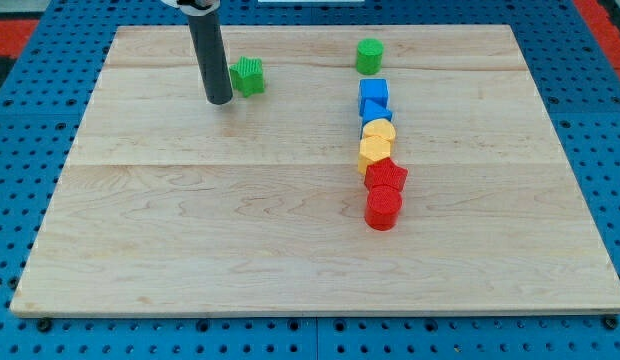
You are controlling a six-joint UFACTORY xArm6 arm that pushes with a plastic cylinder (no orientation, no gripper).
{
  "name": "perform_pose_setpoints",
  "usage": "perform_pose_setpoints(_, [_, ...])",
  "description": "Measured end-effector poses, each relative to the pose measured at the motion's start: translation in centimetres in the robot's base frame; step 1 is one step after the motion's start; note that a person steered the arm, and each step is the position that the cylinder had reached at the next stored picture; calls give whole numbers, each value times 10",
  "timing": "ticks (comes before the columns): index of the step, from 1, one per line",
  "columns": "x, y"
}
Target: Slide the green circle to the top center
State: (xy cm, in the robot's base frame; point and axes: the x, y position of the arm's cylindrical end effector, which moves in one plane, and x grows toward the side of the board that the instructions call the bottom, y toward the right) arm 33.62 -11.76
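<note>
The green circle (369, 56) stands near the view's top, a little right of centre, at the head of a column of blocks. A green star (248, 77) lies to its left. My tip (220, 101) rests on the board just left of and slightly below the green star, close to it, and far left of the green circle. The dark rod rises from the tip to the view's top edge.
Below the green circle runs a column: a blue cube (373, 93), a blue block (376, 110), two yellow blocks (378, 132) (374, 153), a red star (386, 178) and a red cylinder (383, 209). The wooden board (190, 230) lies on a blue pegboard.
</note>
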Motion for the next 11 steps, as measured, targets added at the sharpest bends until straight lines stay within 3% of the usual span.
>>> perform_pose_setpoints(2, [19,12])
perform_pose_setpoints(3, [20,53])
perform_pose_setpoints(4, [-18,94])
perform_pose_setpoints(7, [-43,155])
perform_pose_setpoints(8, [-43,200])
perform_pose_setpoints(9, [-76,224])
perform_pose_setpoints(10, [-93,179])
perform_pose_setpoints(11, [-85,223])
